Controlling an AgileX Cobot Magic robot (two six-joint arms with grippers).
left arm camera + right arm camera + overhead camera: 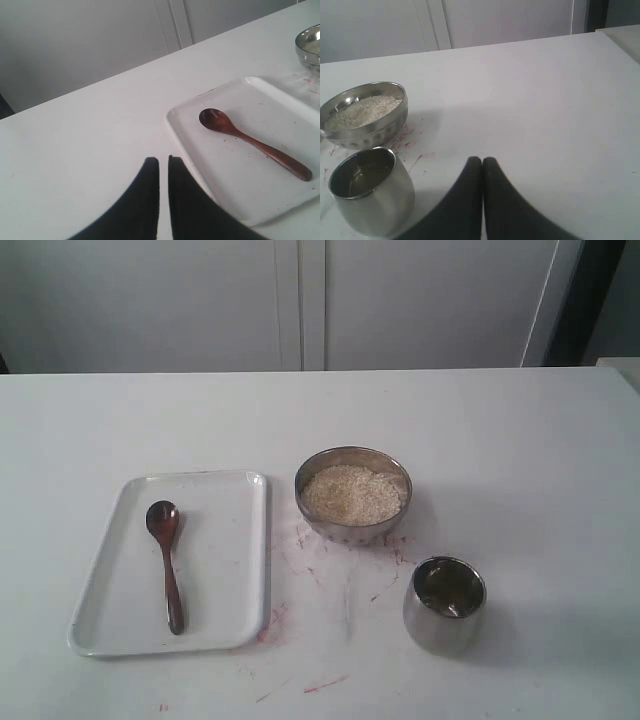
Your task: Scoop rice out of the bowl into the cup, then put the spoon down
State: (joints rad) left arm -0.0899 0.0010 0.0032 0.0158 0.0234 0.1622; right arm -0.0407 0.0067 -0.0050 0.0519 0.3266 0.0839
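Note:
The dark wooden spoon [165, 560] [250, 142] lies flat on a white tray [230, 570] [240, 195], its oval bowl pointing to the far side. The steel bowl [352, 452] [370, 130] holds a mound of off-white rice [353, 493] [365, 110]. The shiny cup [443, 605] [370, 195] stands upright to the bowl's near right. My left gripper [163, 160] hovers beside the tray's edge, its fingers nearly together with only a thin slit and nothing between them. My right gripper [482, 160] is shut and empty, to the right of the cup. Neither gripper shows in the exterior view.
Reddish smears mark the white tabletop [340, 590] between tray, bowl and cup. A white cabinet wall [300, 300] runs behind the table's far edge. The bowl's rim [310, 47] shows past the tray's far end in the left wrist view.

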